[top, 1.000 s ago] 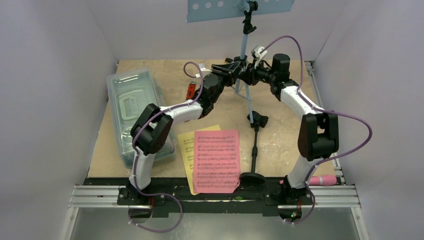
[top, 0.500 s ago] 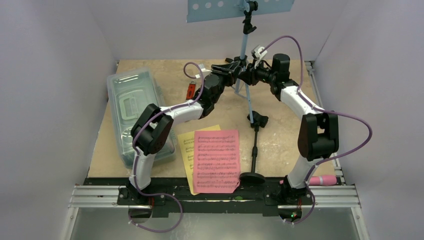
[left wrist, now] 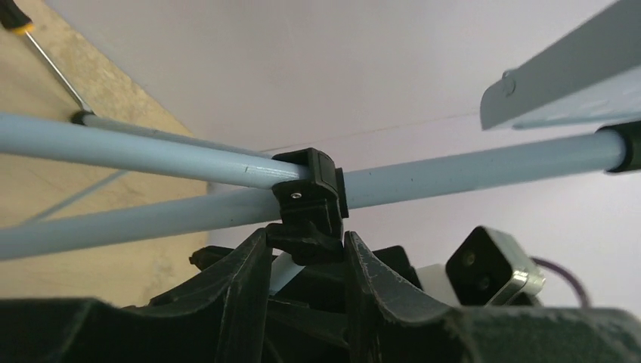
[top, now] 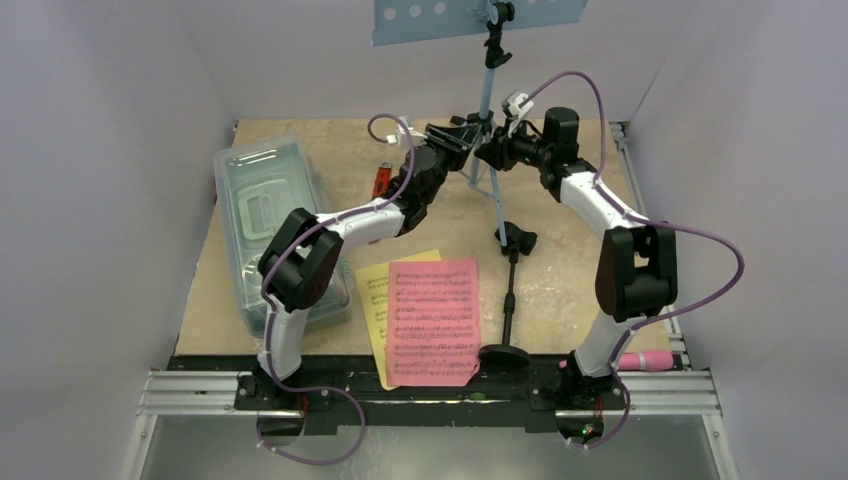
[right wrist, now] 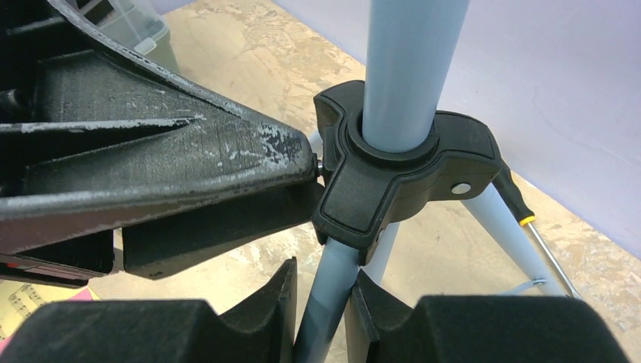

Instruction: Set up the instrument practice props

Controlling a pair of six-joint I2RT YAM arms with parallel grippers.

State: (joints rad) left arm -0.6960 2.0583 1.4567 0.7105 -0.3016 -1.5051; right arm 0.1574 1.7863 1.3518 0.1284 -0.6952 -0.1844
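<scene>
The light blue music stand (top: pixel 487 90) stands upright at the back of the table, its perforated desk (top: pixel 480 20) at the top. My left gripper (top: pixel 455 138) is shut on the black clamp (left wrist: pixel 306 227) of the tripod hub. From the right, my right gripper (top: pixel 490 152) is shut on a light blue leg (right wrist: pixel 325 302) just under the hub (right wrist: pixel 401 174). The black mic stand (top: pixel 511 300) lies flat, round base (top: pixel 503 356) nearest me. Pink page (top: pixel 432 322) overlaps a yellow page (top: pixel 372 300). The pink microphone (top: pixel 645 360) lies by the right arm's base.
A clear lidded box (top: pixel 265 225) sits at the left, partly under the left arm. A red-handled wrench (top: pixel 381 180) lies behind that arm. A thin metal rod with a black and yellow end (right wrist: pixel 521 215) rests by the tripod legs. White walls enclose the table.
My left gripper has narrowed a little on the hub clamp and its wrist has turned slightly. The right arm and the stand have not moved.
</scene>
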